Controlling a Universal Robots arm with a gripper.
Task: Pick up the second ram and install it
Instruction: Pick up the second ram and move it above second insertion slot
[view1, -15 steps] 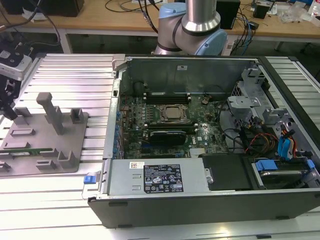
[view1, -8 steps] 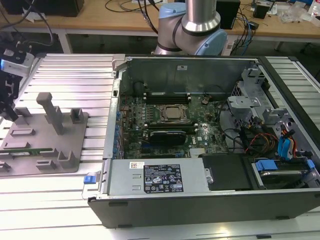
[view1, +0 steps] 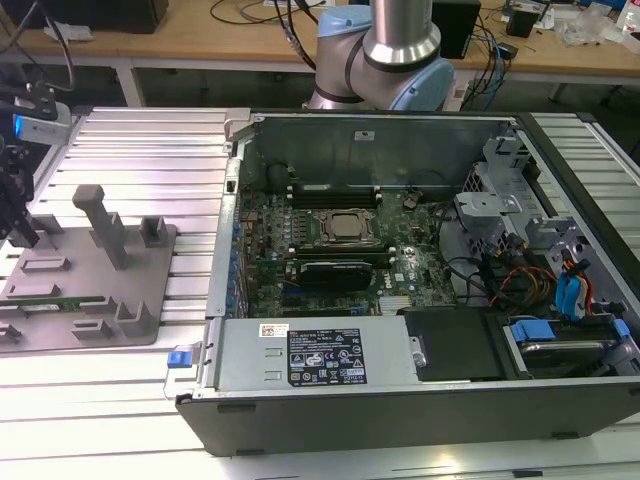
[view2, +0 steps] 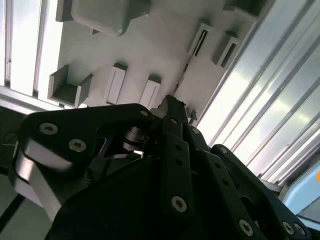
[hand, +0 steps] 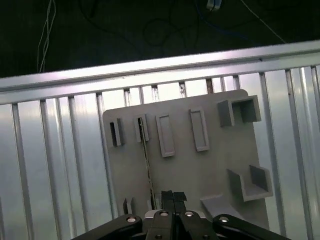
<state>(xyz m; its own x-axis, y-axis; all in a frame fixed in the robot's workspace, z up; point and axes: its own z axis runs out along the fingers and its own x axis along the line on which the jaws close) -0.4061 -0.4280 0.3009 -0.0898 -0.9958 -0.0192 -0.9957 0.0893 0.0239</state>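
Exterior view: the gripper (view1: 22, 235) hangs above the grey tray (view1: 75, 270). The second ram (view1: 60, 300) (a thin green stick) rests in that tray, well apart from the open computer case (view1: 400, 405) toward the exterior view's right. First wrist view: the jaws are pressed together with nothing between them, and the gripper (hand: 172, 194) is near one end of the second ram (hand: 146, 160), which stands on its thin edge in the tray (hand: 200, 165). Second wrist view: the dark gripper (view2: 172, 102) hangs over the pale tray (view2: 150, 50).
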